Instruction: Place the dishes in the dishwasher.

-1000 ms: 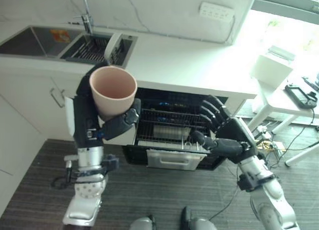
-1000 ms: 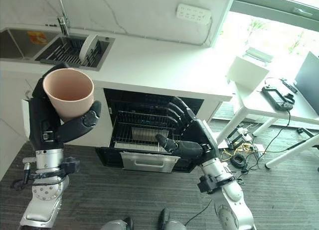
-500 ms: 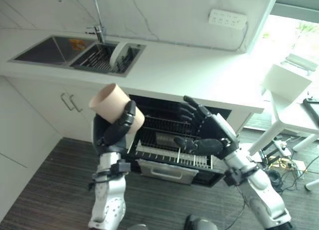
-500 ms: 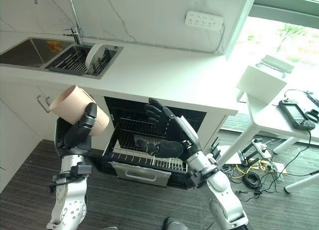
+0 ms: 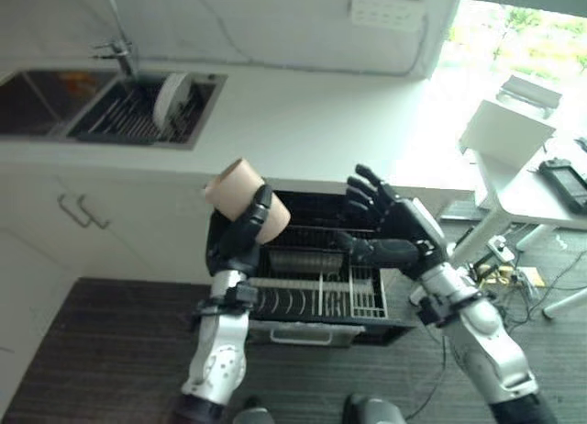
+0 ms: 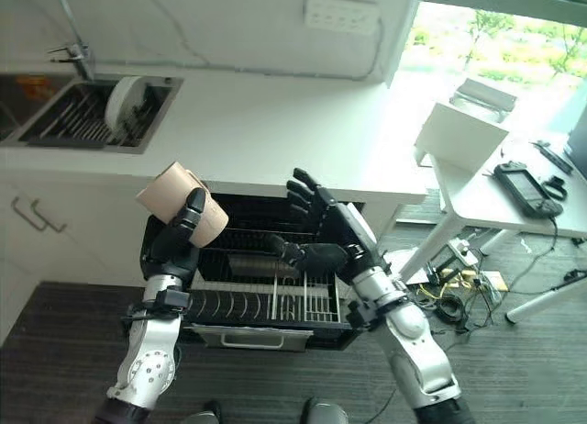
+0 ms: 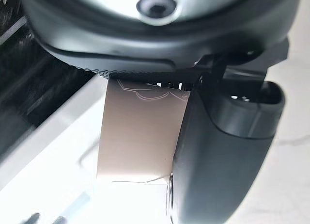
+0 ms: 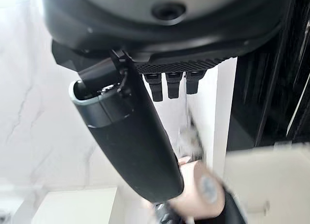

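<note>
A beige cup (image 5: 244, 195) lies tilted on its side in my left hand (image 5: 240, 242), whose fingers and thumb (image 7: 223, 156) curl round the cup (image 7: 140, 132). It hangs above the left end of the dishwasher's pulled-out wire rack (image 5: 321, 297). My right hand (image 5: 396, 237) is held open over the right part of the rack, fingers spread, thumb (image 8: 131, 132) pointing toward the cup (image 8: 199, 193). A white plate (image 5: 170, 92) stands upright in the sink's rack.
The white countertop (image 5: 303, 121) runs above the open dishwasher, with a sink (image 5: 55, 112) and tap at its left. Cabinet doors with handles (image 5: 78, 213) lie left of the dishwasher. A white side table (image 6: 477, 181) with a dark device stands at the right.
The camera has shifted. The cup, upright a second ago, has tipped sideways and come closer to the dishwasher opening. My right hand stays open over the rack.
</note>
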Motion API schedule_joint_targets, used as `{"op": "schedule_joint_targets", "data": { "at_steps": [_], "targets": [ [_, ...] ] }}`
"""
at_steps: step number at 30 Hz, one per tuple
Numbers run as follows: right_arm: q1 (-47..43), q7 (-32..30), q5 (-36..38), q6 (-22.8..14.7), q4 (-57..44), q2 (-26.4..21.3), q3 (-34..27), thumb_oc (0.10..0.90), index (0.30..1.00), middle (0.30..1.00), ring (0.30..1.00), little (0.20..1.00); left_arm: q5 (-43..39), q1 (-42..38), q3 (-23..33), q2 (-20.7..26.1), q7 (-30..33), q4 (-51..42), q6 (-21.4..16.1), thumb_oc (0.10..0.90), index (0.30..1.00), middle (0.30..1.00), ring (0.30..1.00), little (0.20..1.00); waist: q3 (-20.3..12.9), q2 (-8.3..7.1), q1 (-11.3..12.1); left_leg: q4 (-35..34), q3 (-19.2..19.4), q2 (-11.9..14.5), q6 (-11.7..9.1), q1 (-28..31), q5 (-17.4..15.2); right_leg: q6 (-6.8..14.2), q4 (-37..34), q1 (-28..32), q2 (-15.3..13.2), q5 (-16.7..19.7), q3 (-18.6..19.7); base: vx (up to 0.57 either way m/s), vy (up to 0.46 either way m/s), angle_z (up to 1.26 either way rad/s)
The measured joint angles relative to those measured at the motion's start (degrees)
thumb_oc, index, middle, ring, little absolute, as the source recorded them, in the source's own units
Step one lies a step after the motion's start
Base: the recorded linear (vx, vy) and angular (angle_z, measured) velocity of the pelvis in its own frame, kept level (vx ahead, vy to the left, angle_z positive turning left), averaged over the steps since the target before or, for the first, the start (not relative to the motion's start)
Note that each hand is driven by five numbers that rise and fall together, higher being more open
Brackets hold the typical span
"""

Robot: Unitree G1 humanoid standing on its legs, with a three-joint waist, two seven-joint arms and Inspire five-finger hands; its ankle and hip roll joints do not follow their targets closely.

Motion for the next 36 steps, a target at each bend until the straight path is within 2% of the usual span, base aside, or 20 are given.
{"op": "schedule_joint_targets", "data": {
  "at_steps": [1, 2, 5, 6, 8, 9, 13, 16, 18, 23, 28, 36],
  "targets": [
    [-0.4, 0.0, 0.0, 0.7, 0.0, 0.1, 0.5, 0.800, 0.900, 0.900, 0.900, 0.900, 3.2, 0.2, 1.0, 1.0, 0.9, 0.0, -0.7, 0.400, 0.300, 0.300, 0.300, 0.300, 0.0, -0.04, 0.7, 0.5, 0.0, -0.4, 0.4, -0.1, -0.4, 0.6, -0.7, 0.5, -0.4, 0.4, 0.1, 0.09, 0.006, 0.07],
    [-0.5, 0.5, 2.5, 1.8, 0.0, 0.3, 0.6, 0.800, 0.900, 0.900, 0.900, 0.900, 10.6, 0.4, 3.2, 3.3, 2.6, 0.1, -2.2, 0.400, 0.300, 0.300, 0.300, 0.300, 0.0, -0.18, 1.6, 1.5, 0.0, -0.5, 0.8, -0.1, -1.4, 0.8, -1.7, 1.1, -0.6, 0.8, 0.0, 0.06, -0.003, 0.01],
    [-0.5, 0.6, 6.2, 2.0, 0.0, 1.0, 0.3, 0.800, 0.900, 0.900, 0.900, 0.900, 20.6, 0.4, 6.2, 6.6, 6.4, 0.0, -4.7, 0.400, 0.300, 0.300, 0.300, 0.300, -0.3, -0.79, 1.3, 2.8, 0.1, -0.4, 1.1, -0.2, -2.2, 0.9, -1.8, 1.7, -0.4, 0.8, 0.3, 0.06, -0.003, -0.05],
    [-0.5, 0.5, 7.4, 2.1, 0.0, 0.9, 0.1, 0.800, 0.900, 0.900, 0.900, 0.900, 23.6, 0.4, 6.3, 7.1, 7.3, 0.0, -4.9, 0.400, 0.300, 0.300, 0.300, 0.300, -0.5, -0.96, 1.2, 2.9, 0.1, -0.3, 1.1, -0.3, -2.2, 0.8, -1.8, 1.7, -0.3, 0.8, 0.4, 0.06, -0.007, -0.06],
    [-0.5, 0.6, 11.0, 3.3, 0.0, 0.8, -0.5, 0.800, 0.900, 0.900, 0.900, 0.900, 34.9, 0.3, 6.3, 8.8, 10.8, 0.0, -5.0, 0.400, 0.300, 0.300, 0.300, 0.300, -0.8, -1.38, 1.2, 3.8, 0.1, 0.3, 1.1, -0.6, -2.7, 0.7, -1.8, 1.5, 0.3, 0.9, 0.6, 0.06, -0.005, -0.09],
    [-0.5, 0.7, 13.2, 3.9, 0.0, 0.7, -1.0, 0.800, 0.900, 0.900, 0.900, 0.900, 44.3, 0.2, 6.2, 10.5, 14.2, 0.0, -5.1, 0.400, 0.300, 0.300, 0.300, 0.300, -0.8, -1.43, 1.2, 4.3, 0.2, 0.7, 0.9, -1.2, -2.8, 0.6, -1.7, 1.0, 0.6, 1.2, 0.7, 0.06, -0.001, -0.09],
    [-0.5, 0.8, 18.1, 4.3, 0.0, 0.6, -1.9, 0.800, 0.900, 0.900, 0.900, 0.900, 61.5, 0.1, 6.2, 15.3, 21.6, -0.4, -6.1, 0.400, 0.300, 0.300, 0.300, 0.300, -0.9, -1.33, 1.2, 4.4, 0.2, 0.8, 0.5, -1.3, -2.5, 0.5, -1.7, 0.9, 0.8, 1.4, 0.7, 0.01, 0.001, -0.01],
    [-0.5, 0.4, 18.5, 4.3, 0.0, 1.2, -1.7, 0.800, 0.900, 0.900, 0.900, 0.900, 70.1, -0.1, 5.7, 15.5, 26.1, -0.6, -7.2, 0.400, 0.300, 0.300, 0.300, 0.300, -1.7, -1.06, 1.2, 4.4, 0.3, 0.8, 0.5, -1.2, -2.5, 0.5, -1.8, 0.9, 0.7, 1.4, 0.8, 0.00, 0.000, 0.00],
    [-0.5, 0.3, 18.5, 4.2, 0.0, 1.2, -1.1, 0.800, 0.900, 0.900, 0.900, 0.900, 73.4, -0.2, 2.6, 15.4, 27.4, -0.6, -7.1, 0.400, 0.300, 0.300, 0.300, 0.300, -2.3, -0.99, 1.2, 4.4, 0.6, 0.8, 0.5, -1.0, -2.5, 0.5, -1.8, 0.9, 0.8, 1.5, 1.1, 0.00, 0.001, -0.06],
    [-0.5, -0.9, 18.5, 4.2, 0.0, 1.1, 0.0, 0.800, 0.900, 0.900, 0.900, 0.900, 77.6, -0.6, -0.9, 15.4, 29.1, -0.2, -7.0, 0.400, 0.300, 0.300, 0.300, 0.300, -2.5, -0.85, 1.2, 4.4, 1.0, 0.9, 0.5, -0.9, -2.4, 0.5, -1.8, 0.7, 0.8, 1.8, 1.7, 0.00, 0.000, -0.05],
    [-0.6, -0.9, 18.6, 5.3, 0.6, 1.2, 3.2, 0.800, 0.900, 0.900, 0.900, 0.900, 80.3, -2.0, -5.3, 15.4, 29.8, 1.7, -7.1, 0.400, 0.300, 0.300, 0.300, 0.300, -4.7, -0.69, 1.2, 4.4, 1.2, 0.9, 0.6, -0.9, -2.4, 0.4, -1.8, 0.5, 0.9, 1.9, 1.9, 0.00, 0.000, 0.00],
    [-0.7, -0.7, 20.2, 6.7, 0.6, 1.4, 5.9, 0.800, 0.900, 0.900, 0.900, 0.900, 80.3, -2.9, -6.6, 15.4, 30.0, 3.6, -6.7, 0.400, 0.300, 0.300, 0.300, 0.300, -4.9, -0.62, 1.0, 4.3, 1.5, 0.9, 1.0, -1.0, -2.2, 0.1, -1.8, -0.1, 0.9, 2.1, 2.5, 0.00, 0.010, -0.02]
  ]
}}
